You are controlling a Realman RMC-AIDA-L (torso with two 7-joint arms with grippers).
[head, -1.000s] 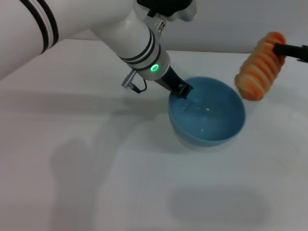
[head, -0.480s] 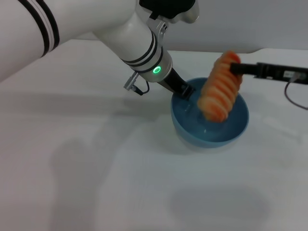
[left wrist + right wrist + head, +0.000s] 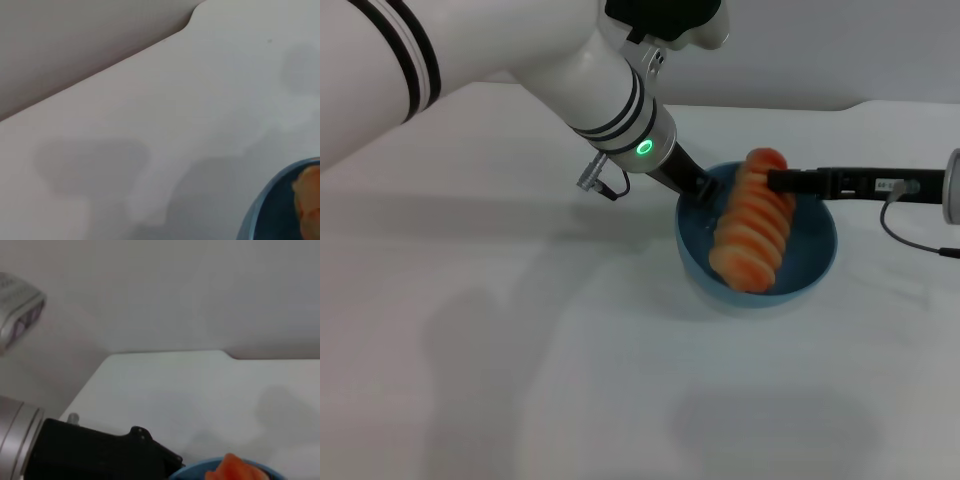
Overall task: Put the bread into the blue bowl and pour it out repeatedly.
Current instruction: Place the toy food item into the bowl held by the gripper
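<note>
The blue bowl (image 3: 814, 252) stands on the white table, right of centre in the head view. My left gripper (image 3: 705, 187) is shut on the bowl's back-left rim. The bread (image 3: 752, 226), orange with pale cross stripes, slants down into the bowl with its lower end by the front wall. My right gripper (image 3: 772, 180) reaches in from the right and is shut on the bread's upper end. The left wrist view catches the bowl's rim (image 3: 254, 216) and a bit of bread (image 3: 310, 200). In the right wrist view the bread's top (image 3: 235, 469) pokes up beside the left arm's black gripper (image 3: 100, 452).
The white table (image 3: 520, 350) spreads in front and to the left of the bowl. The big left arm (image 3: 590, 90) crosses above the table's back left. A grey cable (image 3: 910, 232) loops under the right arm. The table's back edge (image 3: 800, 105) meets a grey wall.
The right gripper carried the bread from off to the bowl's right, over the bowl and down into it. The left gripper kept its hold on the rim; the bowl shifted slightly.
</note>
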